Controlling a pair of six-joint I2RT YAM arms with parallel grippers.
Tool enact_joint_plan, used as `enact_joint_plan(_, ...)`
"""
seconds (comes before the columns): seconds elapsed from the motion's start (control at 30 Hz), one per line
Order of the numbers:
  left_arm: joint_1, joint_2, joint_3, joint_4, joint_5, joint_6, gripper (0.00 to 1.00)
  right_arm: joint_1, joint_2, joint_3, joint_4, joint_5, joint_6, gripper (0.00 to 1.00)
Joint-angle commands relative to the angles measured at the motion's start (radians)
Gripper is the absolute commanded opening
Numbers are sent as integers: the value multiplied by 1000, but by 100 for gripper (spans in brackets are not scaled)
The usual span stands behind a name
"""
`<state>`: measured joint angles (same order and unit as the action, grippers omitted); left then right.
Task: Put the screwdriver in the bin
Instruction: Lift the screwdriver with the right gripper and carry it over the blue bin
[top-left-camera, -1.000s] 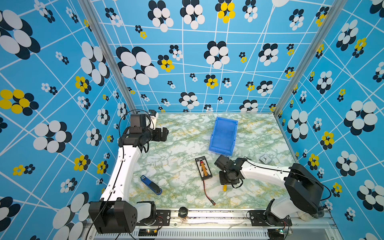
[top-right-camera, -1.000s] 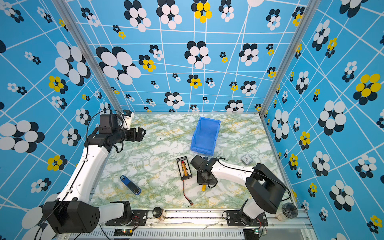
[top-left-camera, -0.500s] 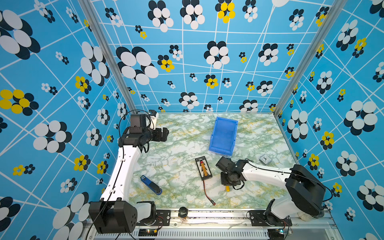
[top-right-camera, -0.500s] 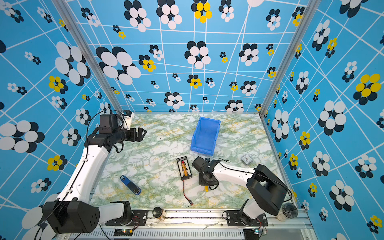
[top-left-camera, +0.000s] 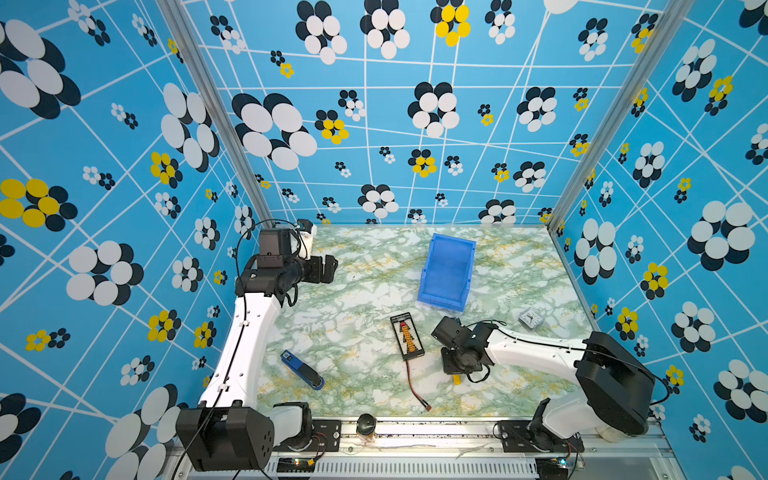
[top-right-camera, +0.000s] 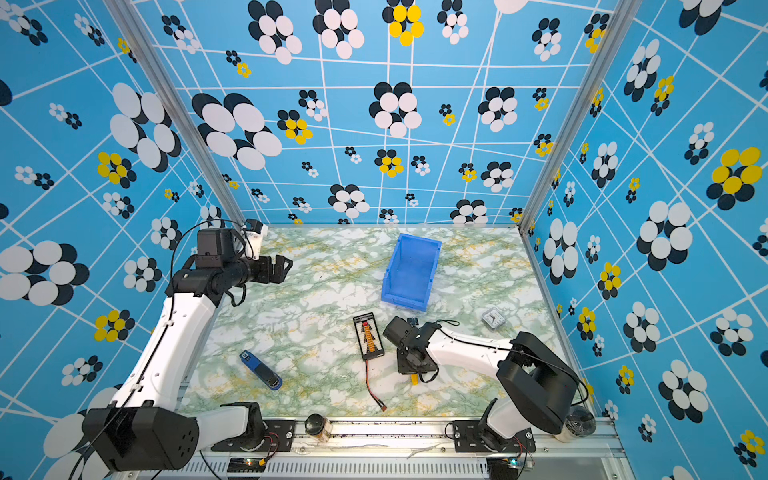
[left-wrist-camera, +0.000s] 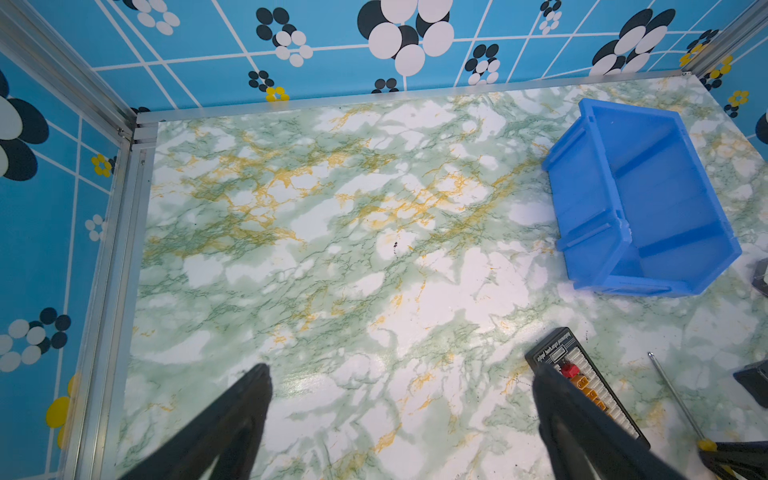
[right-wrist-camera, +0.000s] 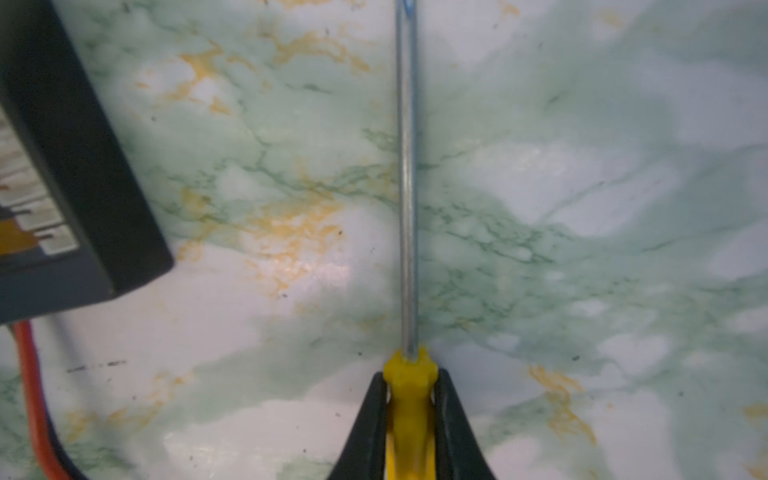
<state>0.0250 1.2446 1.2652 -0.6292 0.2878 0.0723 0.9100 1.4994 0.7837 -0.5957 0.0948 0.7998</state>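
The screwdriver lies on the marble table with its thin grey shaft (right-wrist-camera: 406, 187) pointing away from my right gripper (right-wrist-camera: 410, 380). That gripper is shut on the yellow handle (right-wrist-camera: 409, 411), one black finger on each side. In both top views the right wrist hangs over the tool, and only the handle's yellow end (top-left-camera: 456, 379) (top-right-camera: 414, 379) shows. The left wrist view catches the shaft (left-wrist-camera: 673, 395) too. The blue bin (top-left-camera: 446, 272) (top-right-camera: 411, 272) (left-wrist-camera: 648, 199) stands empty farther back. My left gripper (left-wrist-camera: 401, 370) (top-left-camera: 326, 266) is open above the table's far left, holding nothing.
A black board with a red wire (top-left-camera: 407, 336) lies just left of the right gripper. A blue-and-black stapler (top-left-camera: 302, 370) sits at the front left and a small clock (top-left-camera: 531, 319) at the right. A dark-lidded jar (top-left-camera: 365, 424) stands on the front rail.
The right gripper's fingers have closed onto the screwdriver's yellow handle, and its wrist has settled slightly lower over it. The left arm has not moved.
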Motion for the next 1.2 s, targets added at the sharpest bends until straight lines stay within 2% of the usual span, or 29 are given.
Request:
enact_joint_plan(0.0, -4, -26, -15, 3, 11, 16, 99, 7, -50, 1, -60, 3, -32, 14)
enact_joint_plan(0.33, -8, -28, -15, 8, 7, 17, 99, 7, -115, 116, -178, -4, -102, 14)
enact_joint_plan(0.53, -10, -26, 5, -6, 50, -11, 99, -5, -97, 262, -228, 3, -156, 14)
enact_joint_plan(0.83, -15, -38, 6, 12, 60, -21, 99, -168, 30, 511, -275, -48, -223, 13)
enact_joint_plan(1.17, -25, -61, 9, -18, 51, 9, 99, -356, 333, 850, -310, -61, -303, 14)
